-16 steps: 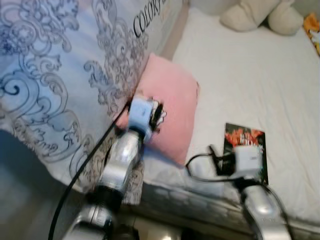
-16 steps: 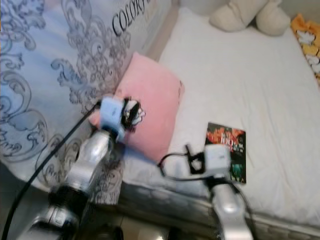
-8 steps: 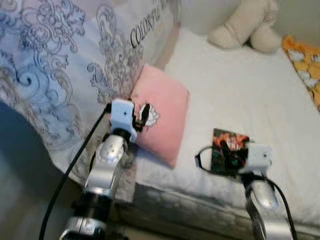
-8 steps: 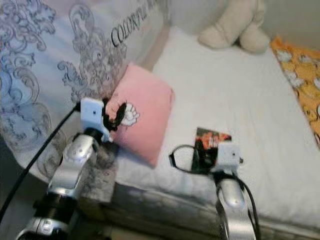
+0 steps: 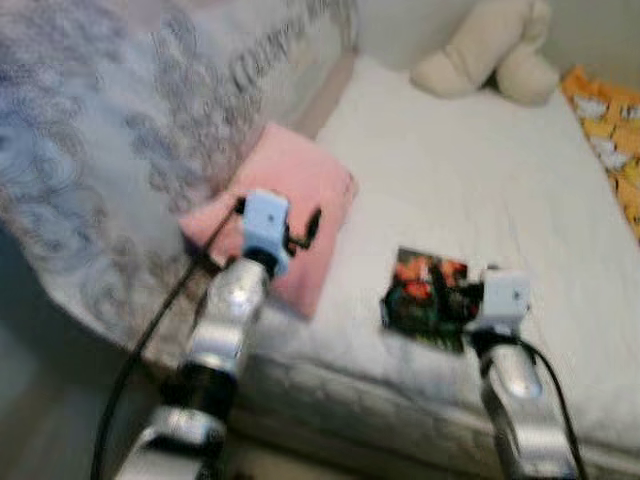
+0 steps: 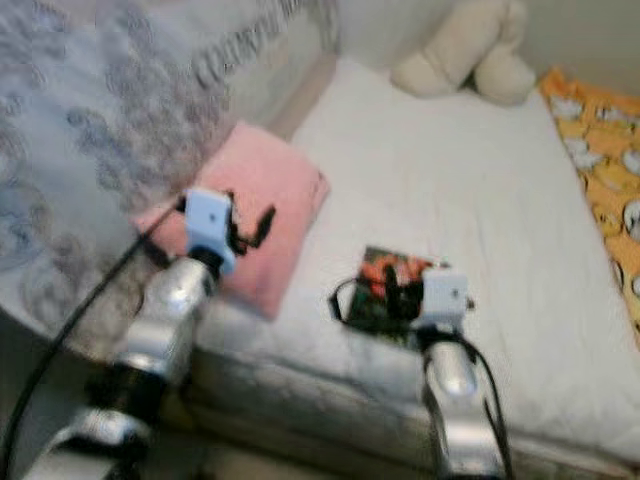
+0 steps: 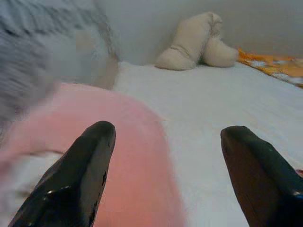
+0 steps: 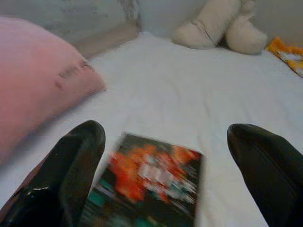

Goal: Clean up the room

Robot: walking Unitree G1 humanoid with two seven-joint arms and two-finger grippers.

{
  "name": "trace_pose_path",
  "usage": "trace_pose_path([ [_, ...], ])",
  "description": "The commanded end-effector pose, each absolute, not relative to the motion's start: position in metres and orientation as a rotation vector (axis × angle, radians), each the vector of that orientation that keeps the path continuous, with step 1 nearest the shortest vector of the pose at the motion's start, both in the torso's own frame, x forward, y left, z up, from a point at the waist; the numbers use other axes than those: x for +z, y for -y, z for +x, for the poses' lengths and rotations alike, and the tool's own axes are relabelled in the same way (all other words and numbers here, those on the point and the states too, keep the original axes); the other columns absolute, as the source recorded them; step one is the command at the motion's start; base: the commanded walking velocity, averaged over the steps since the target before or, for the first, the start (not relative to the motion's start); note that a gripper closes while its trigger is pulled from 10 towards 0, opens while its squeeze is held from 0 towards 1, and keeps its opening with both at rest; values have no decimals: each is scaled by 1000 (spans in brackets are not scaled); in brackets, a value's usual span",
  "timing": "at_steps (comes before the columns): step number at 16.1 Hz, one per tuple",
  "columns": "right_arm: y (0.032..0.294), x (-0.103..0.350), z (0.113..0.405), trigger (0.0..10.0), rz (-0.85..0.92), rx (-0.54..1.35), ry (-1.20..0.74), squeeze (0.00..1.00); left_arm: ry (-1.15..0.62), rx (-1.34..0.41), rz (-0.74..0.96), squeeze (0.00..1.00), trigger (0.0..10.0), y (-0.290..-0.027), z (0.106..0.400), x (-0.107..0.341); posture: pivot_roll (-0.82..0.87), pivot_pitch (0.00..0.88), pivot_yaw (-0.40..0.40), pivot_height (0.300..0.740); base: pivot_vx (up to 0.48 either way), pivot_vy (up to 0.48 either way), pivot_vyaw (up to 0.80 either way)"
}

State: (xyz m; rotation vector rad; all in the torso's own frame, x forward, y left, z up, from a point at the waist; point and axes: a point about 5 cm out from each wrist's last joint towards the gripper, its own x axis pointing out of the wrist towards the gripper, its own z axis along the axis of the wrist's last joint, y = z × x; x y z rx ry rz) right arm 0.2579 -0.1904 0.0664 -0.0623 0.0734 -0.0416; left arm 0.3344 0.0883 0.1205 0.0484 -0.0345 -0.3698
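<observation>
Reaching with fingers apart, our right gripper (image 8: 165, 184) hangs over the book (image 8: 147, 182) near the bed's (image 5: 470, 180) front edge; the left gripper (image 7: 165, 175), also spread, is above the pillow (image 5: 280, 225). Next we probably must move the right gripper off to the right, away from the book.

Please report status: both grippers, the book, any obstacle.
Left gripper open over pink pillow. Right gripper open above book, flat on white bed. Nothing in the way.

pink pillow (image 5: 285, 215), white sheet (image 5: 480, 190), orange-and-dark book (image 8: 147, 187), beige plush (image 5: 487, 55), orange patterned blanket (image 6: 610, 170).
</observation>
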Motion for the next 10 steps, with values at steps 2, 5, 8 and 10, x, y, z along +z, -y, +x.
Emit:
trace_pose_path([
  [2, 192, 67, 259, 10000, -64, -55, -66, 0, 50, -401, 46, 0, 10000, -80, 335, 123, 14, 0, -17, 740, 270, -394, 0],
  [5, 193, 66, 259, 10000, -68, -56, -71, 0, 47, -408, 44, 0, 10000, -80, 334, 121, 12, 0, -17, 740, 277, -389, 0],
  [8, 193, 52, 272, 10000, 3, -106, -165, 0, 36, -369, 51, 0, 10000, -89, 335, 120, 19, 0, -16, 740, 121, -104, 0],
  [10, 197, 43, 292, 10000, 49, -180, -232, 0, 17, -387, 97, 0, 10000, -101, 334, 121, 77, 59, -13, 740, 0, 0, 0],
])
